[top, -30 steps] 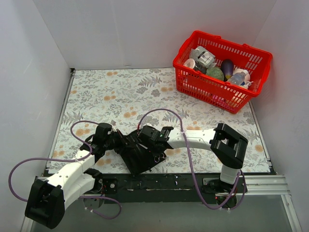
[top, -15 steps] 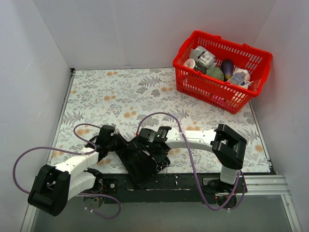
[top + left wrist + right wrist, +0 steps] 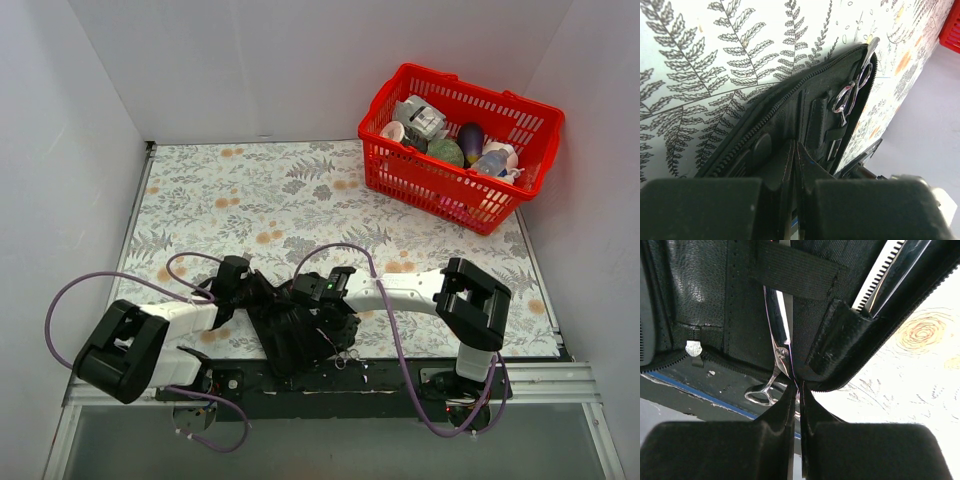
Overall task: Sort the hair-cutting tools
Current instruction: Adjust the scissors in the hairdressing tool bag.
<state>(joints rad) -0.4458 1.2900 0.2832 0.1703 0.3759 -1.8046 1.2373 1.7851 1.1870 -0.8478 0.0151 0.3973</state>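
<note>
- The scissors (image 3: 782,352) lie in the open folding case (image 3: 790,115) at the near edge of the table (image 3: 250,190). Their long axis runs away from the arms' bases, with the ring handles turned toward the near edge and poking past the case's zip.
- The blades are tucked under an elastic strap; the pair is slim, silver and shiny.
- The comb (image 3: 895,270) is seated in a pocket just to the right of the scissors in the right wrist view. It is slanted, long and thin, with its teeth turned away from them.
- The left gripper (image 3: 796,155) is clamped on the case's left flap; its arm is laid low, with the forearm pointing right.
- The right gripper (image 3: 796,390) is pinched narrow on the scissors just below the pivot. Its arm is stretched leftward from a bent elbow, low over the case.
</note>
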